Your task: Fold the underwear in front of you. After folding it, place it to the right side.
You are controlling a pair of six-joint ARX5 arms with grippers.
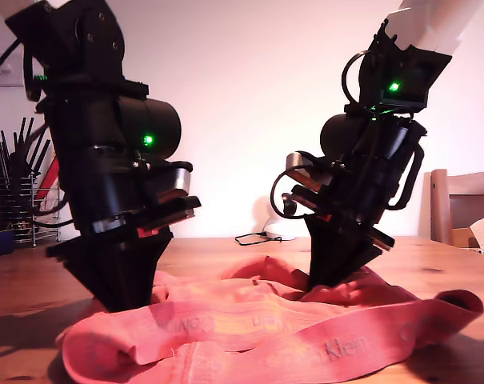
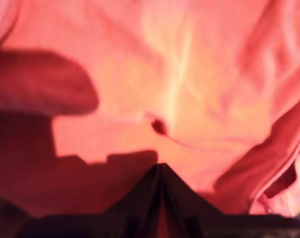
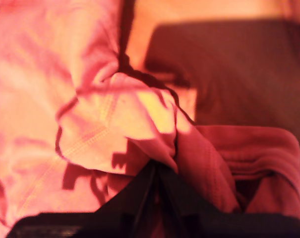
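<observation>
Where both hands press, underwear (image 1: 266, 336) lies beneath

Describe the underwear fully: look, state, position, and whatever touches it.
The underwear is soft coral-red cloth with a wide paler waistband carrying faint grey lettering, "Klein" legible. It lies crumpled and unfolded on the wooden table, the waistband strung across the front, the fabric bunched in ridges behind. Both hands press down into it with jaws closed: my first hand on smoother cloth, my second hand at a raised, stitched fold.
</observation>
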